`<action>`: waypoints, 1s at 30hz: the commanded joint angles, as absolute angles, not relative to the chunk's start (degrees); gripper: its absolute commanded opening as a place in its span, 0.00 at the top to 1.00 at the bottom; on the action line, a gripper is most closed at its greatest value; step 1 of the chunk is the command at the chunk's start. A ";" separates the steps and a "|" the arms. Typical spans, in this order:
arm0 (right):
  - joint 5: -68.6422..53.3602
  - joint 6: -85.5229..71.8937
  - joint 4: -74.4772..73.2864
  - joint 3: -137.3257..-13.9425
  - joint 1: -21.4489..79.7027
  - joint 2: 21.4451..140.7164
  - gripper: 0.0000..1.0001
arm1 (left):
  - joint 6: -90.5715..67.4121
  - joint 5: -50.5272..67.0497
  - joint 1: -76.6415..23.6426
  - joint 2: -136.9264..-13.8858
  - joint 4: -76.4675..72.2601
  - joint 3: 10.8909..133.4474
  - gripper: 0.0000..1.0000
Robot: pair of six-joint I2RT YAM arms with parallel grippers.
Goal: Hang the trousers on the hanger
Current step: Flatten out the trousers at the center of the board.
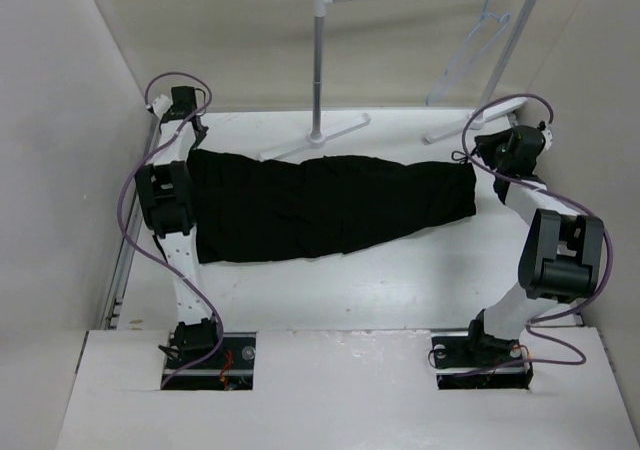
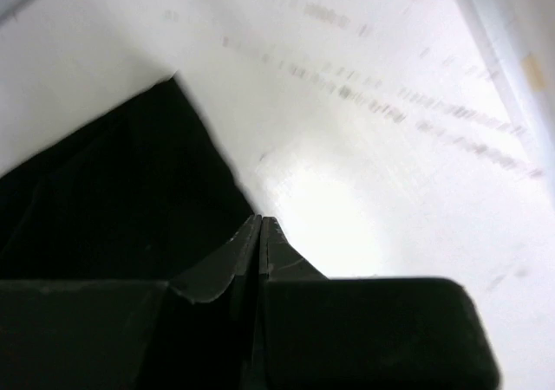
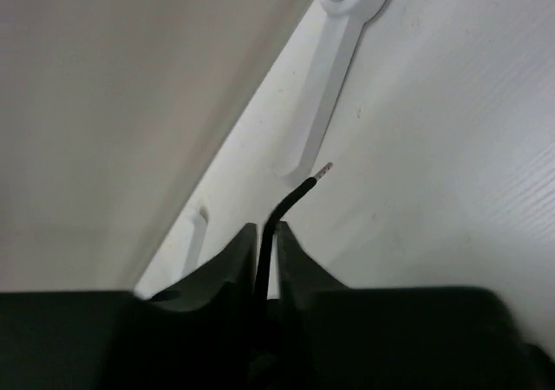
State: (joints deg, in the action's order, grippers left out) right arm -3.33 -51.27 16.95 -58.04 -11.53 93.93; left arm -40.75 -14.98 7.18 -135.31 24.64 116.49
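The black trousers point(image 1: 330, 205) lie flat and spread lengthwise across the table. In the left wrist view their corner point(image 2: 104, 199) fills the lower left. My left gripper point(image 1: 190, 135) is at their far left corner; its jaws point(image 2: 261, 221) are pressed together right beside the cloth edge, with nothing visible between them. My right gripper point(image 1: 482, 160) is at the trousers' right end. Its jaws point(image 3: 264, 227) stand a crack apart, and a thin black cord point(image 3: 295, 195) with a pale tip rises between them. The pale hanger point(image 1: 480, 45) hangs on the rack at the back right.
The white tube rack point(image 1: 320, 70) stands behind the trousers, its flat feet point(image 1: 315, 138) on the table close to the cloth's far edge. One rack foot point(image 3: 334, 78) runs along the wall ahead of my right gripper. Walls close in both sides.
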 commanded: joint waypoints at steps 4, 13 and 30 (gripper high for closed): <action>-2.19 -55.90 23.48 -57.84 -12.35 94.23 0.43 | -43.33 -16.71 6.81 -128.49 16.78 117.86 0.86; 2.27 -55.89 5.83 -42.48 -4.90 69.91 0.78 | -44.64 -18.36 7.51 -96.46 16.25 79.86 0.48; -0.09 -49.75 -23.03 -29.62 16.12 39.46 0.46 | -52.65 -7.83 23.25 -59.32 26.64 33.93 0.54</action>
